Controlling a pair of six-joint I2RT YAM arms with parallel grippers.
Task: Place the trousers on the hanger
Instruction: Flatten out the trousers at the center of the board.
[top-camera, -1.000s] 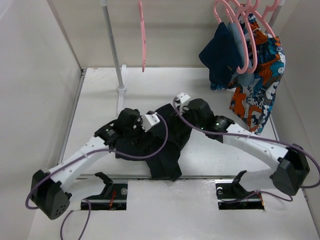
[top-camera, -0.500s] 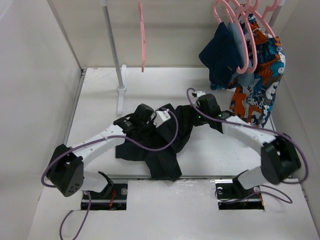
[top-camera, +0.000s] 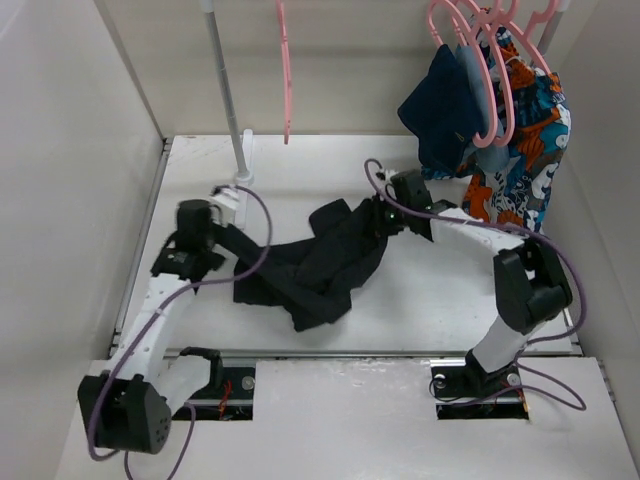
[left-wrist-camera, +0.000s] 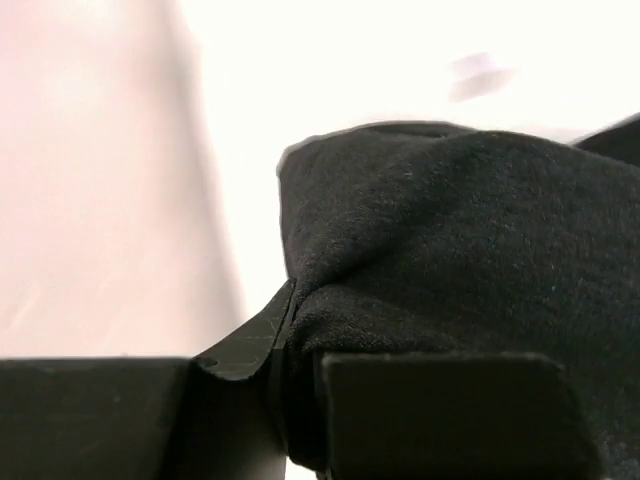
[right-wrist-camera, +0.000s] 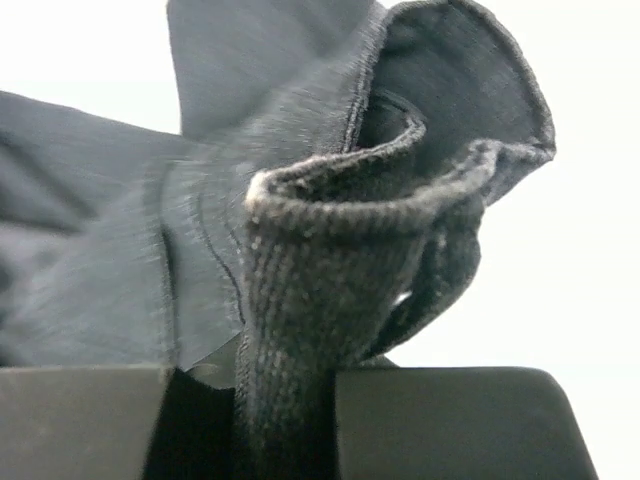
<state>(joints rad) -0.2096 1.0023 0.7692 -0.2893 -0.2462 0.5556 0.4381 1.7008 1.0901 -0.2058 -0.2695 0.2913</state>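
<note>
The black trousers (top-camera: 320, 265) lie stretched across the middle of the table between my two grippers. At the cloth's left end, my left gripper (top-camera: 228, 238) is shut on a fold of it. In the left wrist view, black fabric (left-wrist-camera: 450, 230) is pinched between the jaws of the left gripper (left-wrist-camera: 295, 400). My right gripper (top-camera: 382, 215) is shut on the trousers' right end. Up close, a ribbed hem (right-wrist-camera: 330, 200) is clamped in the right gripper (right-wrist-camera: 285, 420). The single pink hanger (top-camera: 286, 70) hangs from the rail at the back, above and beyond the trousers.
The rack's white pole (top-camera: 228, 90) stands on a foot (top-camera: 243, 180) at the back left, near my left wrist. At the back right, bunched pink hangers (top-camera: 485, 60) carry a navy garment (top-camera: 445, 110) and an orange-blue patterned cloth (top-camera: 515, 175). White walls enclose both sides.
Both grippers have shut on the trousers. The left arm has swung left and the right one back toward the hung clothes, which drew the bunched trousers out between them.
</note>
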